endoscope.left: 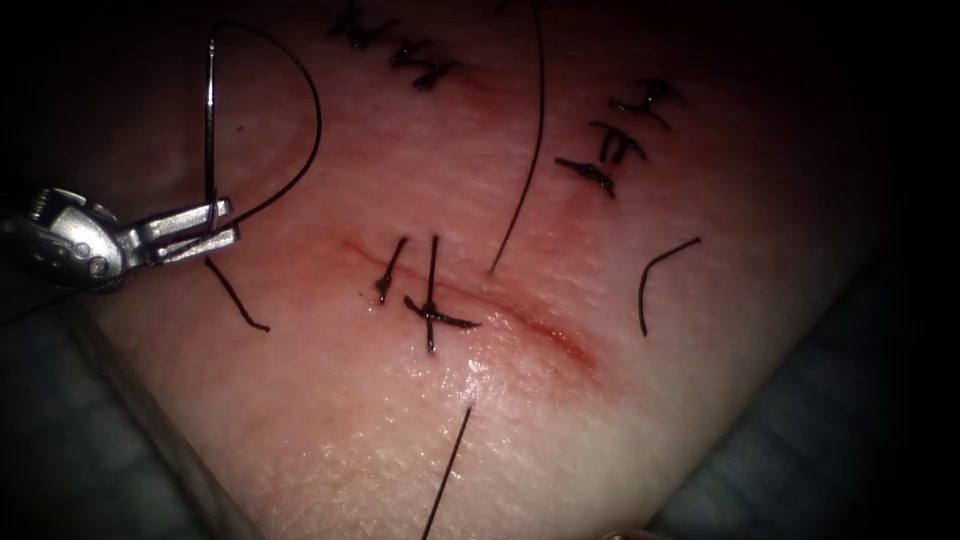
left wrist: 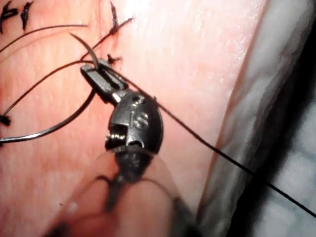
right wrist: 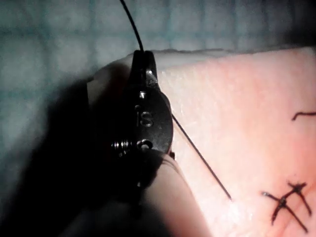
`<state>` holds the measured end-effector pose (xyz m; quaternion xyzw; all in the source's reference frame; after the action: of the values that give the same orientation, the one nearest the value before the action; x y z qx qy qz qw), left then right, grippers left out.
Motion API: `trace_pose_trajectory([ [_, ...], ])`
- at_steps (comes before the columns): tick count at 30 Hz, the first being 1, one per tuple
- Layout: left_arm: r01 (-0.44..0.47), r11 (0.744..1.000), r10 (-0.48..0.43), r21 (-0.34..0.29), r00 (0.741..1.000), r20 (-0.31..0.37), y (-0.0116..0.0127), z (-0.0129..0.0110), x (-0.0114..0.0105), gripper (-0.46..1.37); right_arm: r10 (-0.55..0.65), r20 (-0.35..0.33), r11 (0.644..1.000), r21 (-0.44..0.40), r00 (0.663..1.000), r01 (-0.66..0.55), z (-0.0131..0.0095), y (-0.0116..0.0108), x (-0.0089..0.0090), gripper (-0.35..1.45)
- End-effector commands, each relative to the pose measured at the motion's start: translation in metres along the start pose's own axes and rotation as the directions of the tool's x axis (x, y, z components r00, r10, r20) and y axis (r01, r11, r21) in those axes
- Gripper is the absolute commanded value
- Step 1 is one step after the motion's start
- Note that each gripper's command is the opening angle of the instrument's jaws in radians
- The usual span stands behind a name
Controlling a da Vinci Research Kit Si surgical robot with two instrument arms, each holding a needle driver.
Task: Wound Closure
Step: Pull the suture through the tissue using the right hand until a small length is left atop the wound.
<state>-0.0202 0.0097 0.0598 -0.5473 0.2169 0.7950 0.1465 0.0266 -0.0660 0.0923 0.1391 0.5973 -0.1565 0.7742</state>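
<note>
Pale tissue (endoscope.left: pixel 330 440) on dark bench, red cut (endoscope.left: pixel 470 305) slanting across middle, stitches (endoscope.left: pixel 432 312) already over it. Left tool (endoscope.left: pixel 205 226) lies low, flat, well left of cut, jaws closed on needle (endoscope.left: pixel 210 120) near one end; needle stands upright, clear of tissue, thread (endoscope.left: pixel 300 130) arcing off. Right tool (right wrist: pixel 143 64) jaws closed on thread at tissue edge. My judgement: steady grip, thread untangled. Loose cut ends (endoscope.left: pixel 660 280) right of cut.
</note>
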Motion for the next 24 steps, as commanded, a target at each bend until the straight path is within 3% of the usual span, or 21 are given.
trace_pose_trajectory([
  [1,0.0,1.0,0.0,-0.008,1.0,0.0,0.0,0.0,0.0,-0.35,-0.003,-0.003,1.0,0.01,1.0,0.003,0.0004,-0.0005,0.0004,-0.35],
  [10,-0.001,1.0,0.001,-0.012,1.0,0.0,0.0,-0.0002,0.0,-0.35,-0.01,-0.011,1.0,0.027,1.0,0.01,0.0011,-0.0019,0.0024,-0.35],
  [16,-0.002,1.0,0.002,-0.012,1.0,0.0,0.0001,-0.0003,-0.0001,-0.35,-0.005,-0.01,1.0,0.026,1.0,0.005,0.0009,-0.0014,0.0026,-0.35],
  [18,-0.002,1.0,0.002,-0.012,1.0,-0.001,0.0001,-0.0003,-0.0001,-0.35,-0.001,-0.002,1.0,0.009,1.0,0.001,0.0003,-0.0012,0.0026,0.57],
  [19,-0.002,1.0,0.002,-0.013,1.0,-0.001,0.0001,-0.0004,-0.0001,-0.35,0.004,0.006,1.0,-0.019,1.0,-0.004,-0.0002,-0.001,0.0025,1.2],
  [20,-0.002,1.0,0.002,-0.013,1.0,-0.001,0.0001,-0.0004,-0.0001,-0.35,0.014,0.011,0.999,-0.041,1.0,-0.014,-0.0008,-0.0008,0.0026,1.34],
  [24,-0.002,1.0,0.002,-0.013,1.0,-0.001,0.0,-0.0005,-0.0001,-0.35,0.04,0.008,0.995,-0.089,0.999,-0.039,-0.0042,-0.0004,0.0028,1.44],
])
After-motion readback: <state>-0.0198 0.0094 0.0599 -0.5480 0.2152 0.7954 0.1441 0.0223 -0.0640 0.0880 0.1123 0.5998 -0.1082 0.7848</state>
